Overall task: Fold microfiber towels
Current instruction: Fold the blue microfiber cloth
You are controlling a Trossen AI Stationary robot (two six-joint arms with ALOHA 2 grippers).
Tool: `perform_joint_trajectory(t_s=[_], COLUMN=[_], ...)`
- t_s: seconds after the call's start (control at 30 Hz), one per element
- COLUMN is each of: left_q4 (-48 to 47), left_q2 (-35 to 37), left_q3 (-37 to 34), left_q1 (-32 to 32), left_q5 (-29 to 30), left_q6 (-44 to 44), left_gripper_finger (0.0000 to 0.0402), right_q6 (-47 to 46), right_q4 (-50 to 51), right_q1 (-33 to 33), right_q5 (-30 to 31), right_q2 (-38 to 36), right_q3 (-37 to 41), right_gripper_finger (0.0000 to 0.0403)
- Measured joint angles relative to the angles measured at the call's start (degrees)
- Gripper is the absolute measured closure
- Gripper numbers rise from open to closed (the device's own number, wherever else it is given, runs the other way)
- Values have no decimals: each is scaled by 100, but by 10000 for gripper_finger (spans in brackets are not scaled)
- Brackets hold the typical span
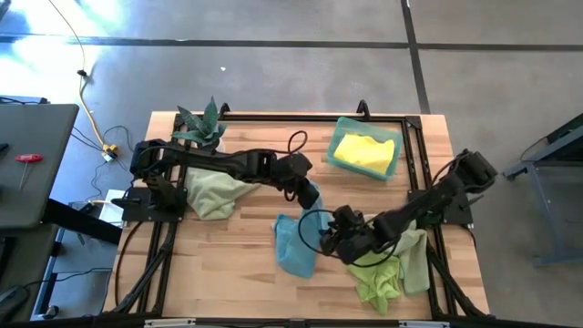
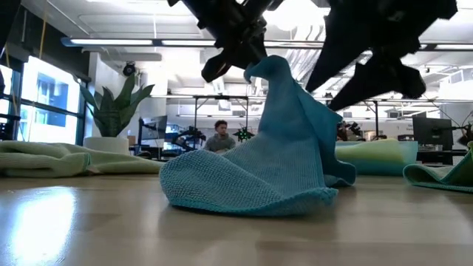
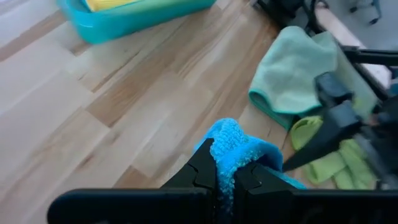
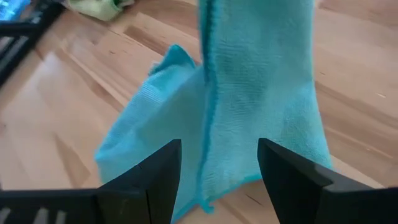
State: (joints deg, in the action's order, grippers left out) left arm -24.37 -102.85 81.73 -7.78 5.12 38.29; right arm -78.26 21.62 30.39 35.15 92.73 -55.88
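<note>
A light blue microfiber towel (image 1: 293,244) lies mid-table with one end drawn up into a peak (image 2: 270,70). My left gripper (image 1: 310,193) is shut on that peak. My right gripper (image 1: 330,239) stands open just to the right of the raised cloth. In the right wrist view its two fingers (image 4: 163,171) frame the hanging blue towel (image 4: 261,93) without touching it. A pale green towel (image 1: 214,191) lies at the left. Lime (image 1: 378,278) and mint (image 1: 414,255) towels lie at the near right, under the right arm. A yellow towel (image 1: 364,150) fills a teal bin. My left gripper pinches a bunched tip of the blue towel (image 3: 227,140) between its two fingers (image 3: 205,168); how many layers cannot be told. The fingers slant down from the table's left. The towel hangs below them like a tent, its lower edge (image 2: 244,199) spread on the table.
The teal bin (image 1: 339,137) stands at the far right, a potted plant (image 1: 205,126) at the far left. Bare wood (image 1: 219,264) lies at the near left. A black frame (image 1: 414,123) runs round the table edge. A person (image 2: 219,137) sits in the room behind.
</note>
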Motion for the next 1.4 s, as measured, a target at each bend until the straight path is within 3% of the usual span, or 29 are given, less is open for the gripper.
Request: perform_joint_trajectory(t_s=[0.33,0.63,0.77,0.97,1.27,1.4], left_q4=[397,91,89,-69,-500,-500], left_q2=[0,0,0,0,0,0], left_q3=[0,0,0,0,0,0], left_q1=[-8,3,27,238,565,600], left_q5=[-305,-343,-437,-1299,-2698,-3314], left_q6=[-10,-104,-120,-442,-992,-966], left_gripper_finger=[401,401,401,401,397,398], right_q6=[-279,-75,-31,224,813,1125], right_q4=[121,226,315,480,856,788], right_q1=[-9,-7,-7,-7,-84,-202], right_q5=[-136,-848,-881,-978,-1018,-1316], right_q2=[330,327,327,34,-1185,-1655], right_q3=[0,0,0,0,0,0], right_gripper_finger=[211,335,392,401,402,402])
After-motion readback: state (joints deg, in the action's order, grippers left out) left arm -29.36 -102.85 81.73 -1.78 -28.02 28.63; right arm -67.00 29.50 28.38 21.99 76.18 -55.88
